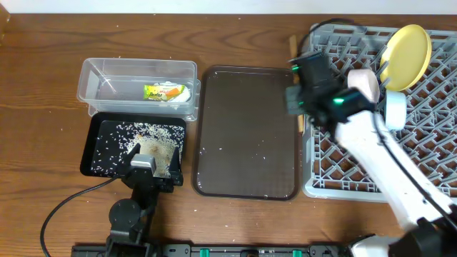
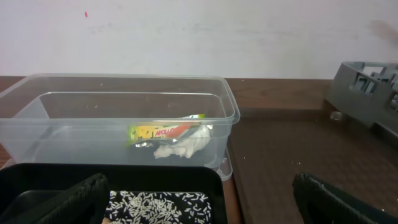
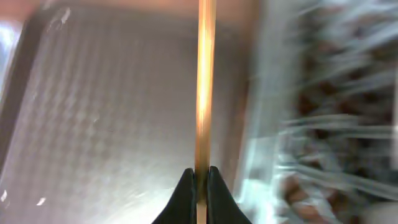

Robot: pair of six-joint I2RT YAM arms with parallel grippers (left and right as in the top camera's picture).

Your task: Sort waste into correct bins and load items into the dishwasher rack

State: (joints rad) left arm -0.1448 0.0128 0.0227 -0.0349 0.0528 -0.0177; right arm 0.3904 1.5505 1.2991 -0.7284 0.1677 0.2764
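Observation:
My right gripper point(image 3: 202, 177) is shut on a thin wooden chopstick point(image 3: 205, 93). It holds the chopstick point(image 1: 300, 123) at the left edge of the grey dishwasher rack point(image 1: 421, 135), beside the brown tray. The rack holds the yellow plate point(image 1: 407, 53), white bowl point(image 1: 364, 82) and light-blue bowl point(image 1: 395, 107). My left gripper point(image 2: 202, 208) is open and empty over the black tray point(image 2: 124, 174), which holds rice grains point(image 2: 155, 204). The clear tub point(image 2: 231, 106) behind it holds the green-and-orange wrapper point(image 2: 165, 132) and white tissue point(image 2: 183, 146).
A large dark brown serving tray point(image 1: 246, 132) with a few stray rice grains lies between the bins and the rack. The left arm's cable point(image 1: 64, 207) trails over the table at the front left. The rack's corner point(image 2: 367, 93) shows in the left wrist view.

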